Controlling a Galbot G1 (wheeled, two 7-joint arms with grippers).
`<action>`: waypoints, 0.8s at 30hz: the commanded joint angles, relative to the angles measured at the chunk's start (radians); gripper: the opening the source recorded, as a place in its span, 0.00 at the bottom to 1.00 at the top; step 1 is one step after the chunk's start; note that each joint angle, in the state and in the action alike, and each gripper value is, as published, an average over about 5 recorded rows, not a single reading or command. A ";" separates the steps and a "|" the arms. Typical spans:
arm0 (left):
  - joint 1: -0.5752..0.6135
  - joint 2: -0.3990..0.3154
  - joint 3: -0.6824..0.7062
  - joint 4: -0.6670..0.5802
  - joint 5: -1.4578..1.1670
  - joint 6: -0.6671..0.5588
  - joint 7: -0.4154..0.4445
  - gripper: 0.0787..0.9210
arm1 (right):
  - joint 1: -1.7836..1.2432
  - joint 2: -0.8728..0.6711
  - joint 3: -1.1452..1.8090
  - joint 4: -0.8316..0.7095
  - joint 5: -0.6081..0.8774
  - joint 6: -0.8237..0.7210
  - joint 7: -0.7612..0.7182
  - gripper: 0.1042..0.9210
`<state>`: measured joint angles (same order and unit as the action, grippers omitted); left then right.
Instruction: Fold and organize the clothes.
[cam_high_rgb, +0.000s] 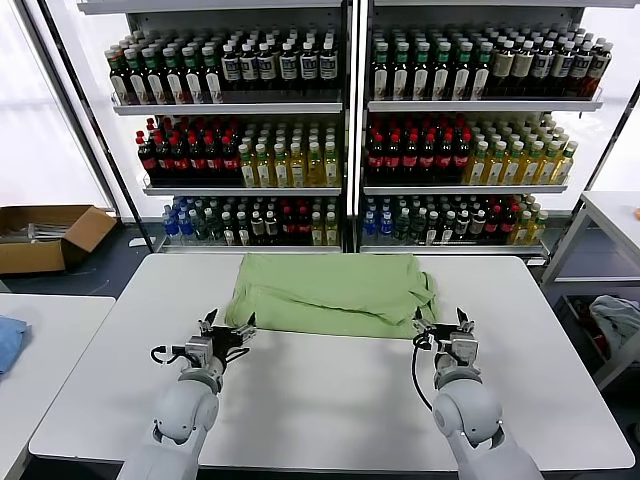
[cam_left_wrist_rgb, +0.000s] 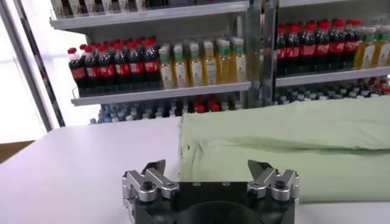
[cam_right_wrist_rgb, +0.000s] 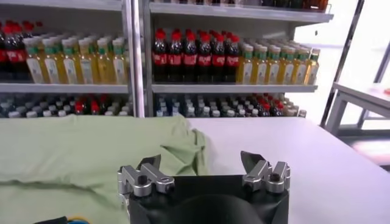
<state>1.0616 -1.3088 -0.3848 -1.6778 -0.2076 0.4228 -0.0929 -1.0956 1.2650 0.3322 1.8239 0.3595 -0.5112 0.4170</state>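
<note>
The light green shirt (cam_high_rgb: 330, 292) lies folded into a wide band across the far middle of the white table (cam_high_rgb: 330, 400); collar, buttons and chest print are hidden. My left gripper (cam_high_rgb: 228, 328) is open and empty at the shirt's near left corner. My right gripper (cam_high_rgb: 444, 326) is open and empty at its near right corner. The left wrist view shows the shirt (cam_left_wrist_rgb: 292, 146) just beyond the open left gripper (cam_left_wrist_rgb: 210, 167). The right wrist view shows the shirt's bunched right end (cam_right_wrist_rgb: 91, 152) beyond the open right gripper (cam_right_wrist_rgb: 201, 161).
Shelves of bottles (cam_high_rgb: 340, 130) stand behind the table. A cardboard box (cam_high_rgb: 45, 235) sits on the floor at far left. A blue cloth (cam_high_rgb: 8, 340) lies on a side table at left. A pale cloth (cam_high_rgb: 618, 320) sits by another table at right.
</note>
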 joint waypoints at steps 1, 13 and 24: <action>-0.028 0.003 0.007 0.049 0.004 0.014 0.000 0.88 | -0.018 -0.008 0.007 -0.013 0.003 -0.016 0.003 0.88; -0.063 0.011 0.017 0.106 0.001 0.015 0.000 0.88 | 0.002 0.017 -0.007 -0.070 0.012 -0.020 -0.006 0.88; -0.071 0.009 0.017 0.140 -0.024 0.041 0.001 0.80 | -0.003 0.033 -0.009 -0.118 0.014 -0.009 -0.019 0.82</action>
<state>0.9957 -1.3001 -0.3698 -1.5672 -0.2167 0.4456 -0.0927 -1.0989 1.2948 0.3239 1.7261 0.3720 -0.5132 0.3955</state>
